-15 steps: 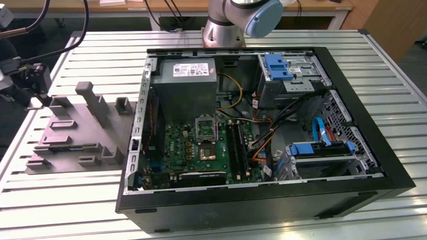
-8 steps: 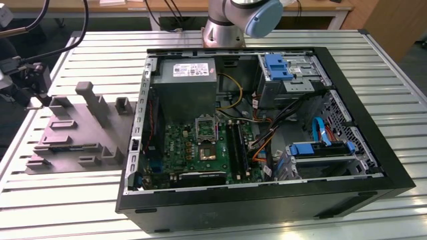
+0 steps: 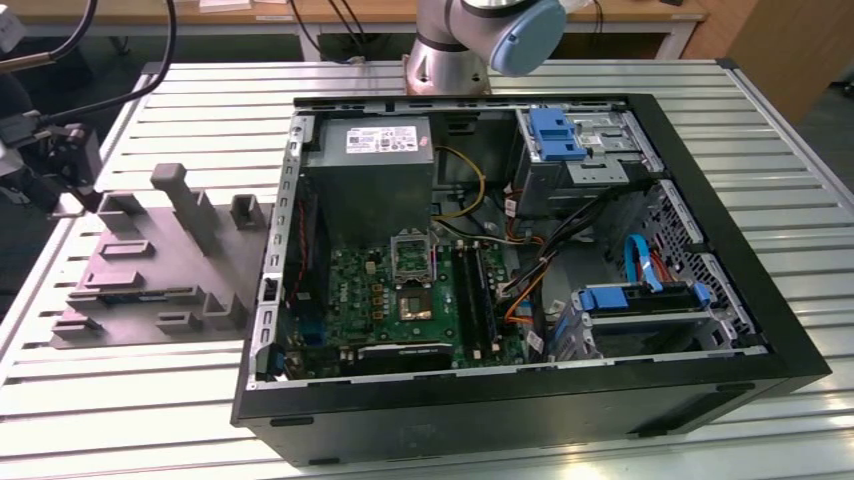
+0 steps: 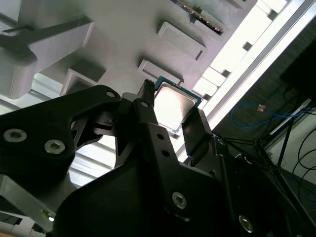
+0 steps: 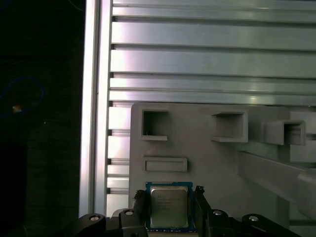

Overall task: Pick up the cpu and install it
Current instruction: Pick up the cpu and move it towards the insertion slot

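A slatted metal table point(image 3: 134, 90) is seen in the exterior view. Most of it is taken up by an open black computer case point(image 3: 721, 380), with the silver-framed motherboard socket point(image 3: 414, 255) exposed inside. A grey moulded tray point(image 3: 147, 250) is laid just beside the case, toward the exterior view's left.

In both wrist views the black pincer point(image 5: 170, 193) is held over a part of the tray near its edge. The table's rim and the dark floor are seen close beyond that edge. The pincer is drawn narrow, and its fingers point(image 5: 139, 201) are set against two opposite sides of the cpu point(image 5: 169, 210), so it is judged to be closed on the chip. The cpu is thus found between the fingers at the tray, well apart from the socket. Its silvery top is turned toward the cameras, and its blue-green rim shows on the free sides. Whether it has been raised off the tray surface cannot be told.

Several risks can be judged from here. Only thin edges are offered to the fingers, so the chip could be tipped or dropped if the hold is uneven or too light. Because the table's rim is so near, a dropped chip could be lost to the floor. A skewed hold would also leave the cpu badly squared for the socket.
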### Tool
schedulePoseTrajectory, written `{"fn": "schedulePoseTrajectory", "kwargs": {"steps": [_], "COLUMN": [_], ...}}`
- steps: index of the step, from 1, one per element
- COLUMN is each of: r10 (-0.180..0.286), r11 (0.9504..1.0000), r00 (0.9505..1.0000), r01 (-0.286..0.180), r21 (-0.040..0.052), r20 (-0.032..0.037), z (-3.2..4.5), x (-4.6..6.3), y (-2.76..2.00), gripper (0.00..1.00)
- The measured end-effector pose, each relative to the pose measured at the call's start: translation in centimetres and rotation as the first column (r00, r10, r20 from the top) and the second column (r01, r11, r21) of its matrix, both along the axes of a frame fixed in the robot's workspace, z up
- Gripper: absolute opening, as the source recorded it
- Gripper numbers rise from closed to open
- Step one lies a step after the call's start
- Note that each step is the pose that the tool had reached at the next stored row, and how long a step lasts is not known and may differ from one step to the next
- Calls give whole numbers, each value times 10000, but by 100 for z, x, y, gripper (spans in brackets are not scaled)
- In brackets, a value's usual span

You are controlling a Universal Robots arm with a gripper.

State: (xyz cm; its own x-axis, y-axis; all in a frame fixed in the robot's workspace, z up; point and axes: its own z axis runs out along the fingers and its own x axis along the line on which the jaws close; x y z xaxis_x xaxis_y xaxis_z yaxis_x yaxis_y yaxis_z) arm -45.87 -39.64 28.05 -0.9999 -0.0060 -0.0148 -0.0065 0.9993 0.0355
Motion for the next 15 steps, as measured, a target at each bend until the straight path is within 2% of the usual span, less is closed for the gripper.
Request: {"fn": "schedulePoseTrajectory", "kwargs": {"steps": [15], "r10": [0], "r11": [10000], "r00": [10000], "r01": [0], "r21": [0], "r20": [1], "z": [94], "x": [0], "y": [0], "gripper": [47]}}
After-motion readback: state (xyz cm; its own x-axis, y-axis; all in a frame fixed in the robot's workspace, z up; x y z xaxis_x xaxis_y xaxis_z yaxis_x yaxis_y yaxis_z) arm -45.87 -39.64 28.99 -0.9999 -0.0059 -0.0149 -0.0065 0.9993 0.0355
